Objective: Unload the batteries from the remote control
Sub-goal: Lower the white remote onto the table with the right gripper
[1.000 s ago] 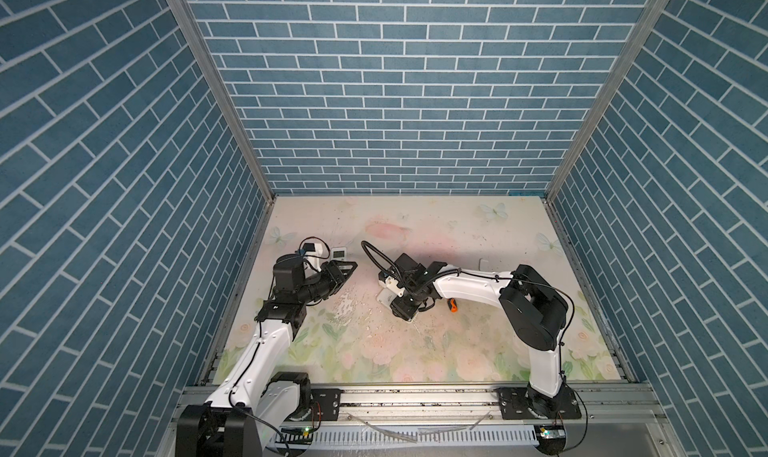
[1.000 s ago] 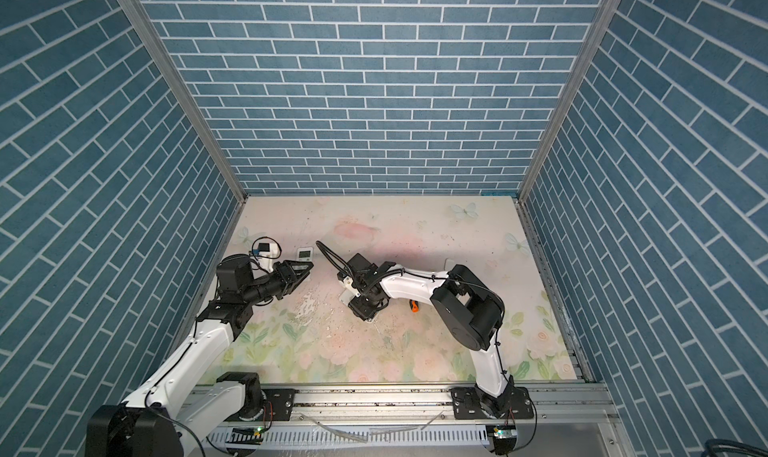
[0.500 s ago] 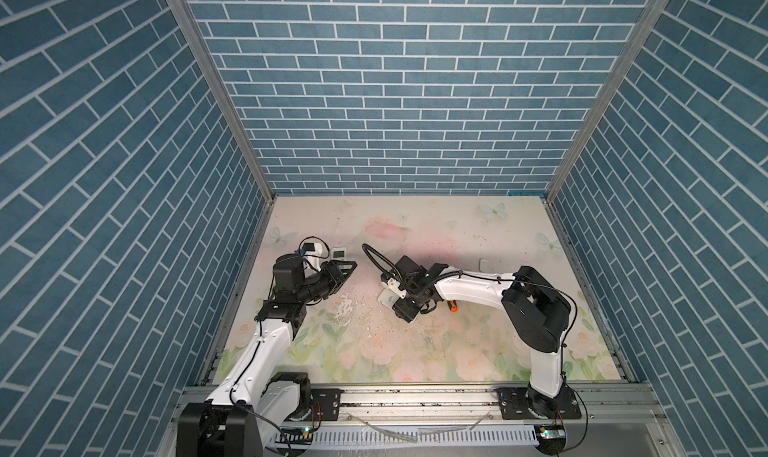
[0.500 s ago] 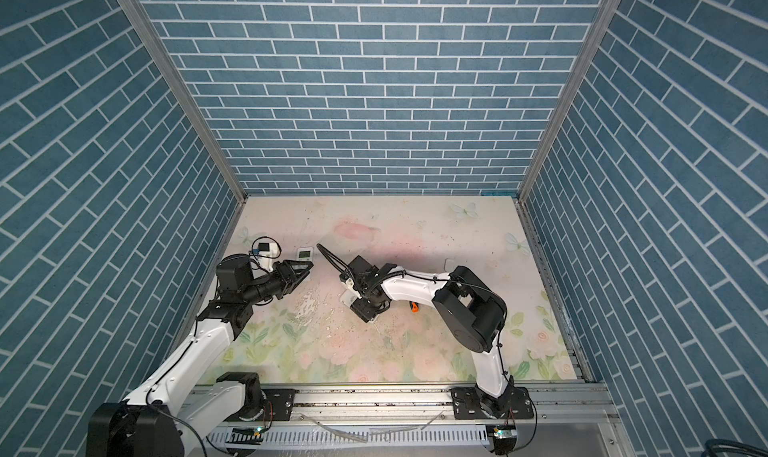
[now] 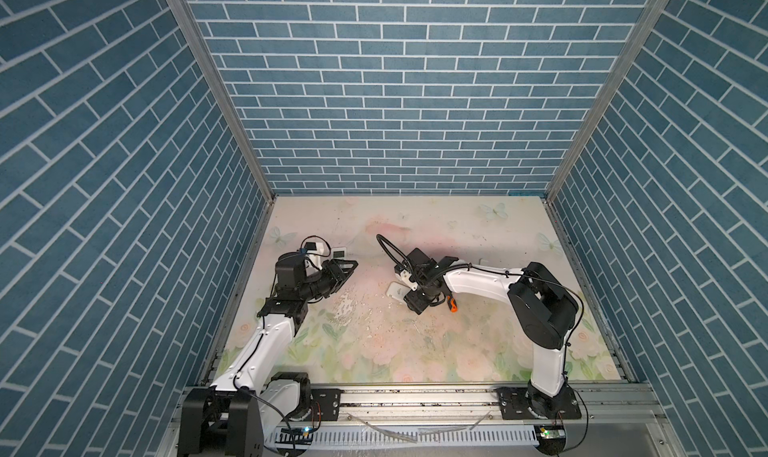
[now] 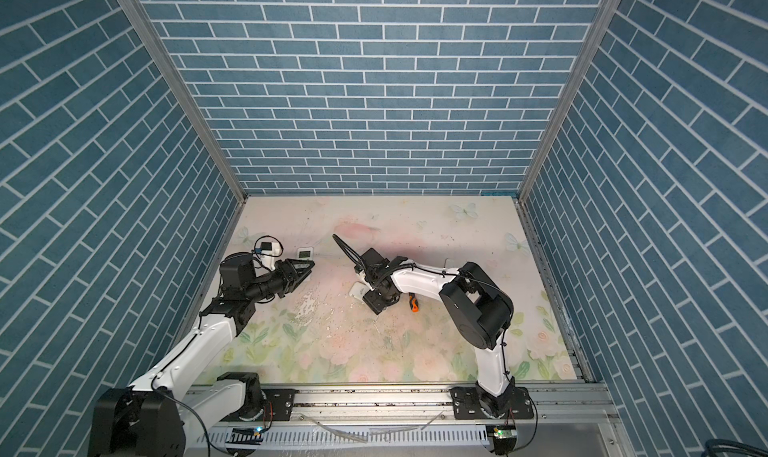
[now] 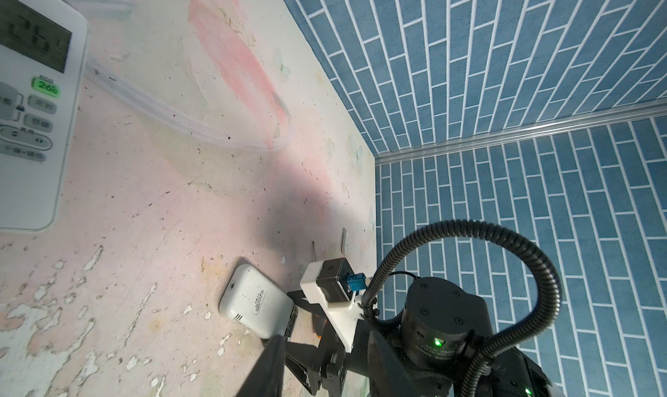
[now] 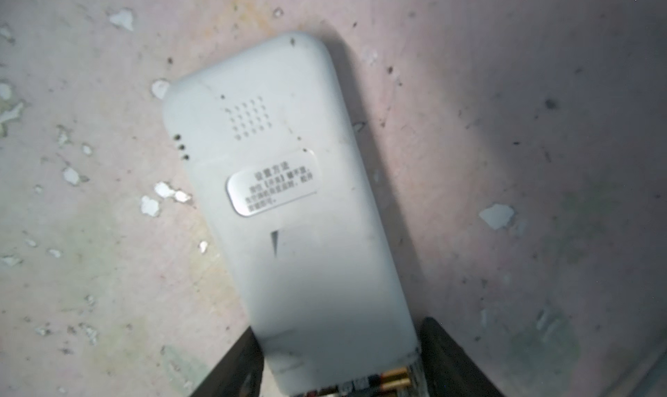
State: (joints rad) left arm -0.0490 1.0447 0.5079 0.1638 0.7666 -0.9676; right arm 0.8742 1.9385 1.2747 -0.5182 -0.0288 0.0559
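I see the flowered table point(image 5: 457, 226), its print flaking near the middle. My right gripper point(image 8: 341, 328) points down at the centre. Its fingers point(image 8: 451, 359) straddle both long sides of the remote control point(image 8: 288, 196), not yet grasping its lower end. My left gripper point(image 5: 351, 264) hovers at about ten o'clock, its fingers point(image 7: 269, 370) released and parted with nothing between them. The remote control is face down, label up, at the table's centre in both top views. A second remote point(image 7: 36, 106), display up, lies at ten o'clock just beyond the left gripper. The screwdriver point(image 5: 452, 305) shows its orange handle at four o'clock of the remote control, near it. The batteries point(image 8: 395, 379) sit in the remote control's open end, between the right fingers, and their gold tips and parts of their dark bodies show.
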